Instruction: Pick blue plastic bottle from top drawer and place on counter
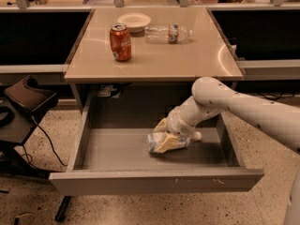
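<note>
Count on the counter (pixel 154 62): one red can (pixel 120 42), one pale bowl (pixel 134 21), and one clear bottle with a red band (pixel 166 33) lying on its side. All three stand apart from one another, the bowl and bottle in the rear half; the front half holds the can.

The top drawer (pixel 154 182) is pulled fully out and holds one item. The blue plastic bottle (pixel 151 142) lies on its side right of centre, cap pointing right.

The gripper (pixel 161 136) is down inside the drawer at the bottle. Whether it is clamped on it cannot be told. The drawer floor to the left is open.
</note>
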Available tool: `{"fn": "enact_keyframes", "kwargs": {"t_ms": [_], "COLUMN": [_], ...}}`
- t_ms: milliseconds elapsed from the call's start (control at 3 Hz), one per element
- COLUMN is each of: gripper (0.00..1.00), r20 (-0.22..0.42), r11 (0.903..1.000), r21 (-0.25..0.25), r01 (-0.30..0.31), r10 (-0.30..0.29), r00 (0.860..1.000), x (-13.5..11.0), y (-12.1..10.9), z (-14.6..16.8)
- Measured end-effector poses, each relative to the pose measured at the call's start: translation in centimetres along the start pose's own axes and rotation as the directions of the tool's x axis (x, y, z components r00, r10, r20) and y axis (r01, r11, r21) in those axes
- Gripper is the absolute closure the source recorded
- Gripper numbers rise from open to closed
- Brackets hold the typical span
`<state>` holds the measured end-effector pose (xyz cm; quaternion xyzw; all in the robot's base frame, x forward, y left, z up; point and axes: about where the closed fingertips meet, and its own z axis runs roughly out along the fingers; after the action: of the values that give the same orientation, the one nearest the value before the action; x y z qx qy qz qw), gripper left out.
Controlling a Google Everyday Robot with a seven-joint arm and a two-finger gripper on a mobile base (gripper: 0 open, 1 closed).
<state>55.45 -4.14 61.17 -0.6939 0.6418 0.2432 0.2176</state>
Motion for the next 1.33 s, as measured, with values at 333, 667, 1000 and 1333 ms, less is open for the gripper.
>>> {"fn": "enact_keyframes", "kwargs": {"t_ms": [333, 667, 1000, 1333], "gripper": [0.89, 1.0, 1.0, 1.0], "r20": [0.025, 0.049, 0.051, 0.047], "r11": [0.9994, 0.9942, 0.9874, 0.9893], "r21": [0.032, 0.098, 0.155, 0.14], "r01": [-0.016, -0.045, -0.031, -0.04], "r10": [0.015, 0.041, 0.023, 0.034], "r00": [1.0, 0.998, 0.998, 0.998], "x": [0.4, 1.5, 1.9, 1.9], "y": [0.0, -0.6, -1.9, -3.2], "z": [-2.0, -8.1, -16.0, -21.4]}}
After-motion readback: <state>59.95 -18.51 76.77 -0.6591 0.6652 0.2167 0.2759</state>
